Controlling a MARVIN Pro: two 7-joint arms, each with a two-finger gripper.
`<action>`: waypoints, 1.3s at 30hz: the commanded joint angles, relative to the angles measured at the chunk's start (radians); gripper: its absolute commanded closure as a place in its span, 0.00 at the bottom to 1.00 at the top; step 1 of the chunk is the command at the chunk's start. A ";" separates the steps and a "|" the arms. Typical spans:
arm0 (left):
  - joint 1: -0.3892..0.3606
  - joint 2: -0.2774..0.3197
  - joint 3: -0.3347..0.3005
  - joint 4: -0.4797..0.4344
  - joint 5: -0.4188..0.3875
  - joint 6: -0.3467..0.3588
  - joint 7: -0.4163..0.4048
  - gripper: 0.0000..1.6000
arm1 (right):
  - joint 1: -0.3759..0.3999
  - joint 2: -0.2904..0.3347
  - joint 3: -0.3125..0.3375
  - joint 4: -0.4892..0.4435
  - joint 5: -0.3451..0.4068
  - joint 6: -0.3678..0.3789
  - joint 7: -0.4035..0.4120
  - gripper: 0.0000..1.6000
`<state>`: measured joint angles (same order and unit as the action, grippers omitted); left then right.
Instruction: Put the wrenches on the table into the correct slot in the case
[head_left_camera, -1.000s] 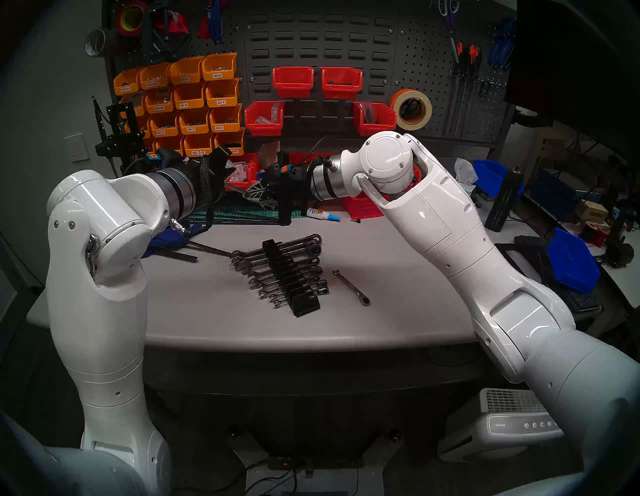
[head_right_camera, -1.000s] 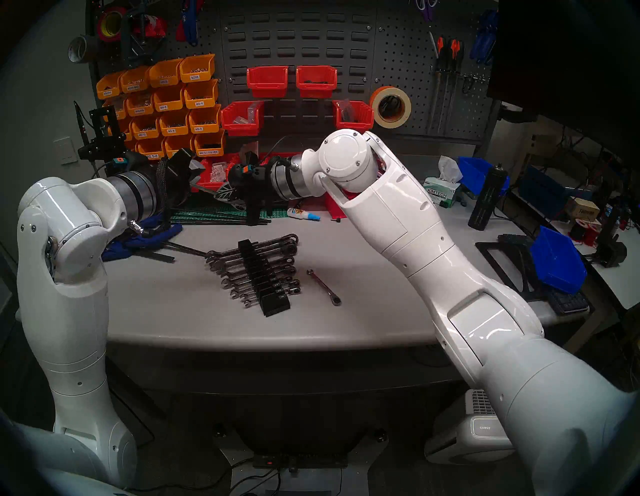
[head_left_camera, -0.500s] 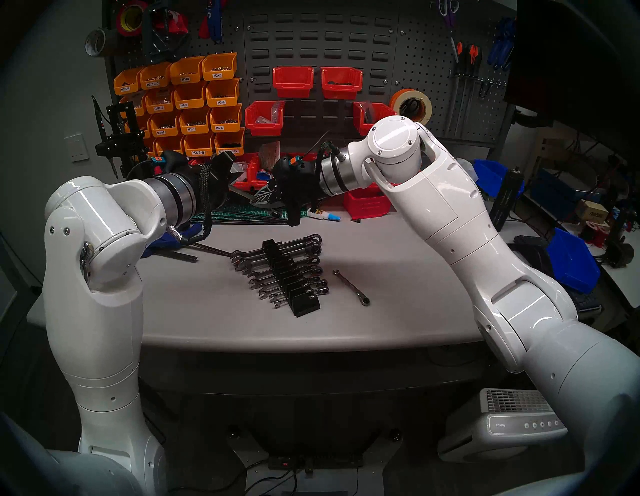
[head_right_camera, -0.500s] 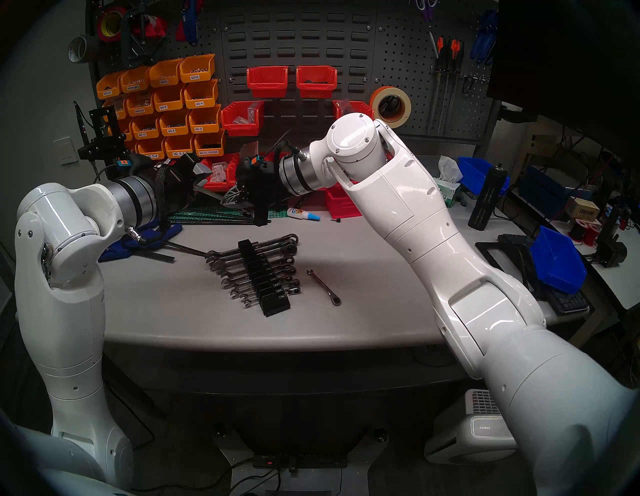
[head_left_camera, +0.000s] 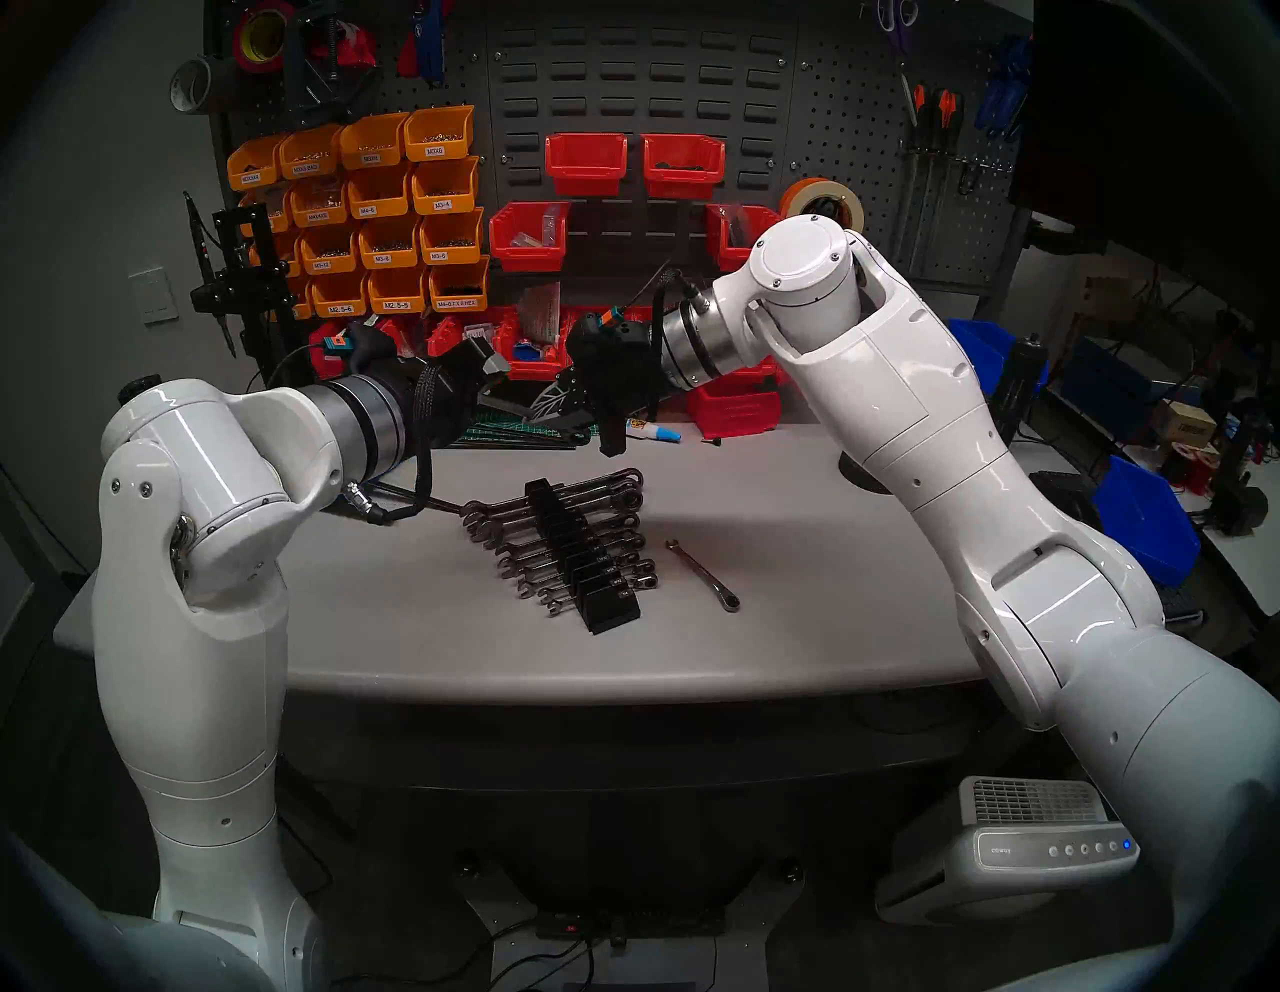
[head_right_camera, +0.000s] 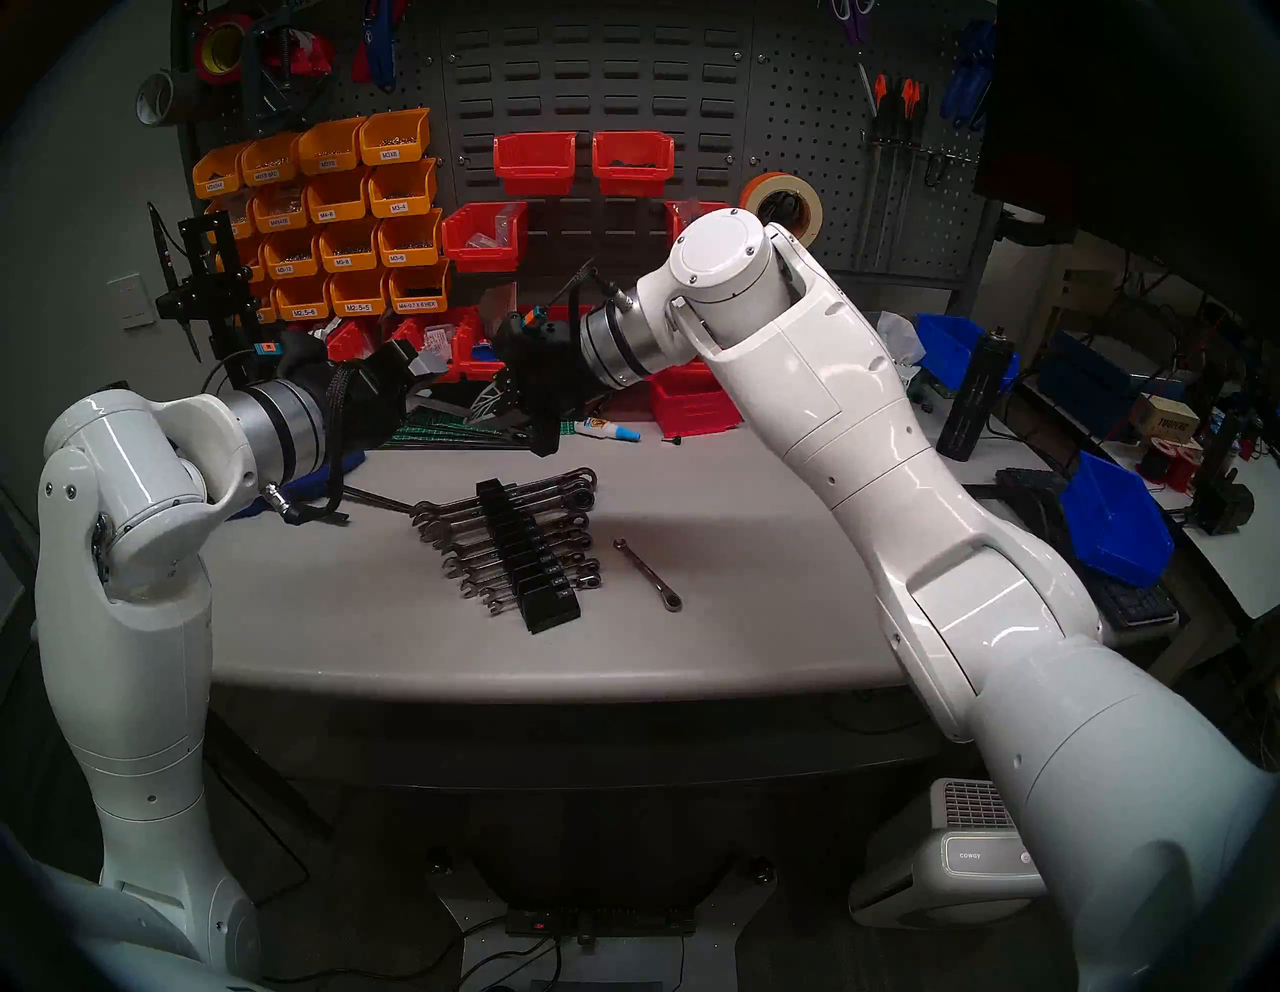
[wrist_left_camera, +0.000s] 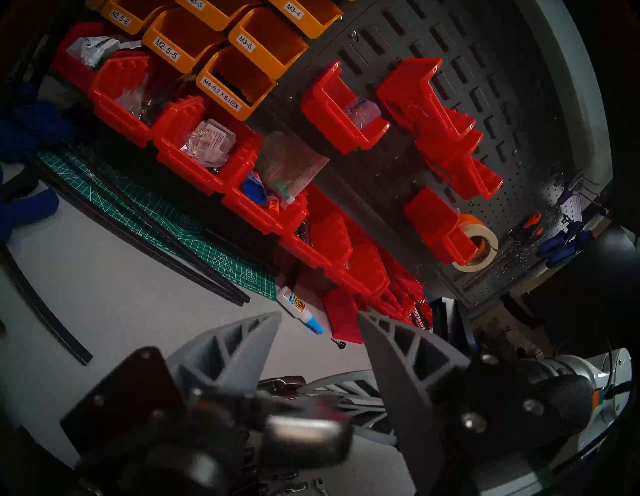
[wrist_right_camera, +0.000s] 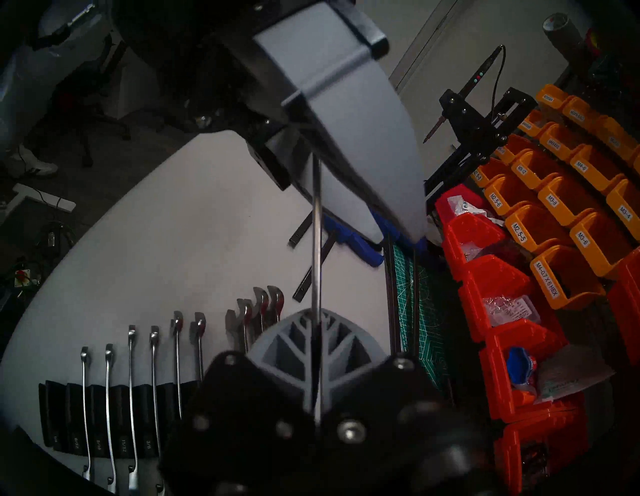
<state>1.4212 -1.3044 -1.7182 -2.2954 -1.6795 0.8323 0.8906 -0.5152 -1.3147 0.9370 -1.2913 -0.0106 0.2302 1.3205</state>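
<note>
My right gripper (wrist_right_camera: 316, 317) is shut on the shaft of a long chrome wrench (wrist_right_camera: 317, 242), above the back of the grey table (head_left_camera: 415, 623). The shaft's far end runs in between the grey fingers (wrist_right_camera: 363, 138) of my left gripper (wrist_left_camera: 318, 315), whose jaws stand apart, open. I cannot tell whether they still touch it. A shorter wrench (head_left_camera: 703, 575) lies loose on the table, just right of the black stepped case (head_left_camera: 585, 561). The case holds several wrenches in its slots. In the head view both grippers (head_left_camera: 547, 405) (head_left_camera: 488, 381) hover behind the case.
Red bins (head_left_camera: 734, 409), a green cutting mat (wrist_left_camera: 173, 225) and a glue bottle (head_left_camera: 654, 433) line the back of the table. Thin black rods (head_right_camera: 374, 500) and a blue-handled tool (head_right_camera: 332, 471) lie at the left. A black bottle (head_left_camera: 1015, 395) and blue bins stand at the right.
My left gripper's jaws have spread apart off the wrench shaft, and that wrist has dropped and shifted right. The right wrist has moved right, keeping its grip on the wrench.
</note>
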 joint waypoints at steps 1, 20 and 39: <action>0.015 0.004 -0.002 -0.030 0.031 0.002 -0.051 0.29 | 0.047 0.011 0.022 -0.022 0.011 0.036 0.028 1.00; 0.054 0.001 0.007 -0.033 0.087 0.005 -0.099 0.27 | 0.103 0.030 -0.034 0.063 -0.004 0.101 0.163 1.00; 0.042 -0.007 0.003 0.031 0.143 -0.010 -0.109 0.31 | 0.197 0.036 -0.158 0.217 0.077 0.035 0.163 1.00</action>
<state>1.4956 -1.3125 -1.7058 -2.2699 -1.5473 0.8371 0.7973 -0.4084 -1.2845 0.7983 -1.0885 0.0197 0.2799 1.4862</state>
